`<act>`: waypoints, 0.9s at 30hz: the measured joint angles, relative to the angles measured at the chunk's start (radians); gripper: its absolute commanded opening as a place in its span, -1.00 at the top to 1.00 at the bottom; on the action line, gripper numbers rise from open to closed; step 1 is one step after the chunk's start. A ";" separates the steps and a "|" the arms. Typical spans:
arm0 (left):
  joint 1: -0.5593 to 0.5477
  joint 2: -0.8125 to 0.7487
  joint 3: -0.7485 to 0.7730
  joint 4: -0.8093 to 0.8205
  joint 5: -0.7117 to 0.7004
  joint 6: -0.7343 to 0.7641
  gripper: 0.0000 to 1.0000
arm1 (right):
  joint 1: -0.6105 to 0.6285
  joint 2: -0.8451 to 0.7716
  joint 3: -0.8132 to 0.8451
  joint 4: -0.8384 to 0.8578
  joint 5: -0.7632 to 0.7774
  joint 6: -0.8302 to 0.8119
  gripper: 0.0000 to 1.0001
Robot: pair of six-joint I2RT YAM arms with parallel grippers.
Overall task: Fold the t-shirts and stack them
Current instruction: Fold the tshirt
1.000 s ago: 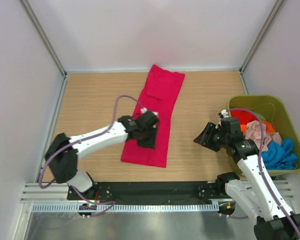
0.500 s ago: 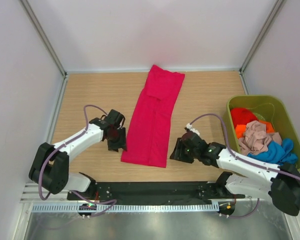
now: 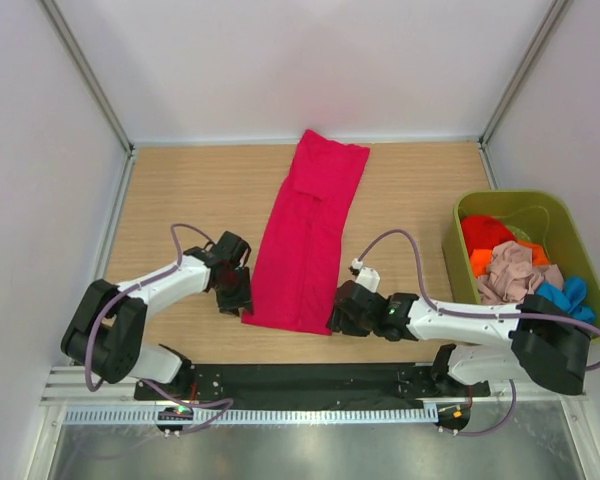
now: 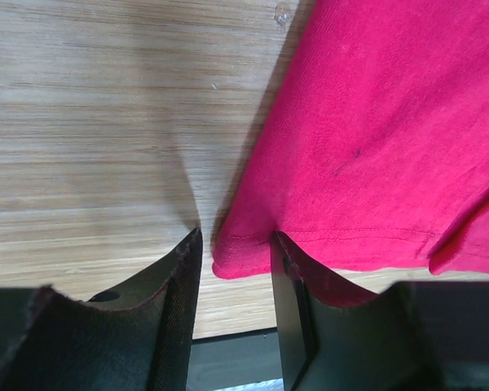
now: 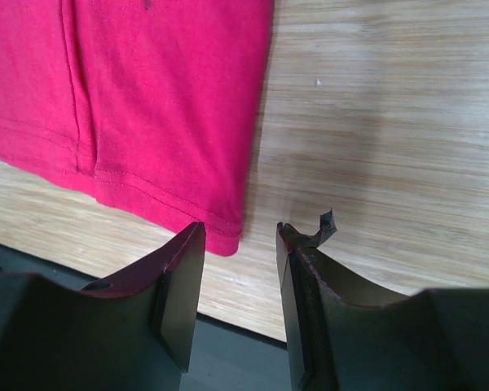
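Crimson t-shirt (image 3: pixel 310 235) lies on the table (image 3: pixel 180 190), folded lengthwise into a long strip. My left gripper (image 4: pixel 235 244) and right gripper (image 5: pixel 240 232) both stand apart, one at each near hem corner, clamping nothing. I judge the crosswise fold remains, then the other t-shirts (image 3: pixel 520 275) heaped in the green tub (image 3: pixel 510 196).

Long crimson-red cloth t-shirt (image 3: pixel 310 235): soft, matt, fine knit, stitched hem. Pale wooden table top (image 3: pixel 180 190): smooth, faint grain, low sheen. Olive-green plastic tub (image 3: pixel 555 215): smooth, slightly glossy. Black fingers (image 4: pixel 171 318) of left gripper (image 4: pixel 236 236): matt, finely textured.
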 measured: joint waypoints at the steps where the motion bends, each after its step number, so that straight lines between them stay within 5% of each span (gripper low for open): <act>1: -0.002 -0.002 -0.002 0.003 -0.003 -0.004 0.21 | 0.008 0.018 0.010 -0.002 0.009 0.004 0.07; 7: -0.006 -0.037 -0.041 0.047 0.003 -0.034 0.39 | 0.050 0.052 0.040 -0.019 0.055 0.040 0.31; 15: -0.046 -0.046 -0.064 0.098 0.034 -0.058 0.70 | 0.077 0.053 0.040 -0.047 0.078 0.084 0.33; 18: -0.047 -0.046 -0.071 0.108 0.042 -0.065 0.96 | 0.093 0.053 0.040 -0.047 0.082 0.091 0.62; 19: -0.048 -0.046 -0.071 0.110 0.043 -0.069 0.99 | 0.097 0.051 0.040 -0.047 0.084 0.093 0.91; 27: -0.150 -0.050 -0.092 0.157 0.093 -0.138 0.93 | 0.099 -0.136 -0.002 -0.163 0.158 0.108 0.98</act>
